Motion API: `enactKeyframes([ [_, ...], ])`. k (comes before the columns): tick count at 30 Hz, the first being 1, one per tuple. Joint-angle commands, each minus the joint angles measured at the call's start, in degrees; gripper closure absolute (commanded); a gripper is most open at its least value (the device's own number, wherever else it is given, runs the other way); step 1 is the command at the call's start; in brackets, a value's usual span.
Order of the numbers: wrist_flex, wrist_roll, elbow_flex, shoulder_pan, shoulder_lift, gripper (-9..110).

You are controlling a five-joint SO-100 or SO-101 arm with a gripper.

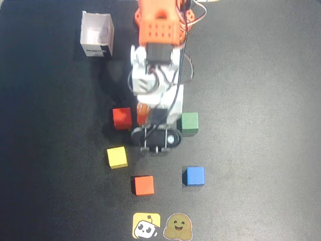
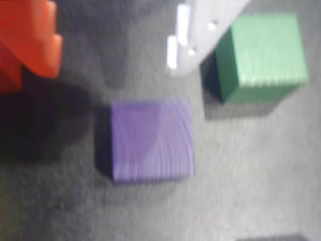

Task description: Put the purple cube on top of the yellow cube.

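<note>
In the wrist view the purple cube (image 2: 152,140) sits on the dark mat, just in front of my gripper (image 2: 115,60). The gripper is open and empty, with the orange finger (image 2: 35,40) at the left and the white finger (image 2: 193,35) at the upper right. The cube lies below the gap and touches neither finger. In the overhead view the arm hides the purple cube, and the gripper (image 1: 153,120) hangs between the red and green cubes. The yellow cube (image 1: 117,157) sits alone to the lower left of the gripper.
A red cube (image 1: 122,118) is left of the gripper and a green cube (image 1: 190,123) (image 2: 263,52) right of it. An orange cube (image 1: 143,185) and a blue cube (image 1: 194,176) lie nearer the front. Two stickers (image 1: 146,225) sit at the front edge. A white box (image 1: 97,35) stands at the back left.
</note>
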Motion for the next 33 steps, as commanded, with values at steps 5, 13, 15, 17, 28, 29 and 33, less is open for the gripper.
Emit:
enactKeyframes([
  [5, -3.1, 1.7, -4.8, -1.3, -4.1, 85],
  [13, -4.8, 4.1, -7.0, -3.4, -7.3, 84],
  [15, -5.4, 4.7, -7.0, -3.9, -8.0, 84],
  [17, -6.2, 4.9, -6.9, -4.0, -8.7, 84],
  [28, -8.5, 4.9, -5.9, -3.9, -10.7, 78],
  [29, -8.7, 4.9, -5.6, -3.8, -10.8, 78],
  [33, -9.6, 4.9, -5.0, -3.7, -11.3, 78],
])
